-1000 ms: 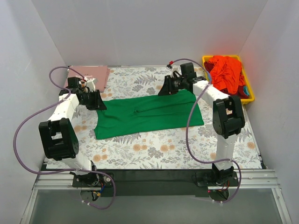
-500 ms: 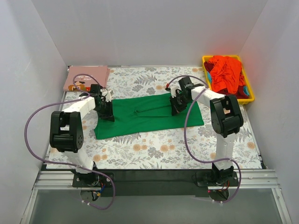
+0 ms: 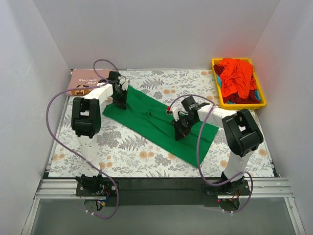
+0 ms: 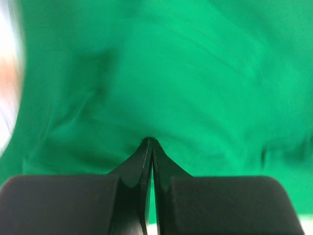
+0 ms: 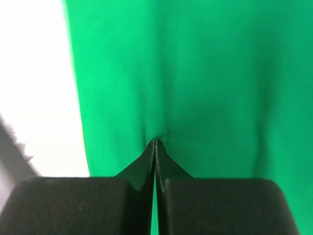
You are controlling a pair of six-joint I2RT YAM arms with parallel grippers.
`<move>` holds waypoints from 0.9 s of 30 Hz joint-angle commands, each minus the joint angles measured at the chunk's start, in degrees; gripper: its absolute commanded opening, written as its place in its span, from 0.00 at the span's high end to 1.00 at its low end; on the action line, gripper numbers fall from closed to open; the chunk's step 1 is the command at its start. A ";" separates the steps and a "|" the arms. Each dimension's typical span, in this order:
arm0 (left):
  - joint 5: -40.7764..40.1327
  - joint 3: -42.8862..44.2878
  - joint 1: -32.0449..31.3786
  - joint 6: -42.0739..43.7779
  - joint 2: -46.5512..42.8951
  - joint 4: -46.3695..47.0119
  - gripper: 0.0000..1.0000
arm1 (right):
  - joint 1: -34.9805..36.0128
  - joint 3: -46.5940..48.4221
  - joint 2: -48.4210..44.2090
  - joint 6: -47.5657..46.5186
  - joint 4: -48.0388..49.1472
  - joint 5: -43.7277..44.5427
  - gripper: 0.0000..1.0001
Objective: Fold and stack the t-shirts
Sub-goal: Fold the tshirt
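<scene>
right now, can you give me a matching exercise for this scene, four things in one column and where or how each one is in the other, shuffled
Things
1. green t-shirt
2. pink t-shirt
3. red-orange shirts
4. right gripper

Place or state
a. heaped in the yellow bin at the far right
b. shut, pinching green cloth
c. flat in the far left corner
d. spread diagonally across the middle

Pairs: 1-d, 2-c, 3-a, 4-b
</scene>
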 commanded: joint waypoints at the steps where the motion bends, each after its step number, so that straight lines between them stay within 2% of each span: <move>1: -1.36 17.85 -2.95 5.29 9.82 0.12 1.00 | 8.98 -4.36 -1.93 -1.30 -6.22 -14.18 0.99; 2: -0.66 24.78 -3.30 5.99 13.16 -2.85 1.00 | 11.27 -3.14 -3.33 -1.03 -6.31 -15.94 0.99; 3: 1.18 37.20 -3.31 6.17 18.76 -4.89 1.00 | 14.25 -1.91 -3.87 -0.68 -6.31 -17.53 0.99; 4: 1.54 44.29 -3.31 6.00 21.60 -6.73 0.96 | 14.63 0.10 -4.31 -0.16 -6.66 -20.76 0.99; 6: 2.42 53.11 -3.31 6.00 24.52 -10.35 0.90 | 12.62 6.69 -5.54 0.55 -7.18 -22.11 0.97; 7: 2.43 53.75 -3.31 5.91 23.31 -9.83 0.88 | 11.22 8.63 -5.89 1.16 -7.36 -22.72 0.96; 9: 2.60 46.25 -3.31 5.13 18.06 -3.97 0.82 | 7.10 12.75 -6.51 2.31 -7.28 -22.82 0.93; 10: 2.86 36.63 -3.31 4.69 11.76 -1.16 0.81 | 5.85 13.65 -6.43 2.31 -7.28 -22.03 0.92; 11: 3.21 31.40 -3.31 3.98 8.22 3.92 0.80 | 3.84 14.44 -5.73 1.87 -7.28 -21.07 0.92; 14: 8.81 19.97 -3.31 0.73 0.55 5.56 0.79 | 1.11 16.82 -2.66 1.08 -7.01 -16.06 0.93; 19: 15.69 9.84 -3.31 -6.55 -3.15 1.69 0.92 | -0.31 28.56 5.78 2.66 -6.57 -10.26 0.93; 20: 16.48 5.55 -3.31 -7.09 -4.46 2.12 0.93 | -0.31 30.86 8.66 2.75 -6.40 -9.90 0.93; 24: 17.19 -2.29 -3.31 -9.47 -6.06 4.58 0.94 | -0.40 39.57 16.50 5.03 -4.91 -9.11 0.94; 27: 15.97 -3.45 -3.31 -9.91 -4.48 4.76 0.94 | -0.40 44.06 21.87 7.05 -3.33 -9.11 0.95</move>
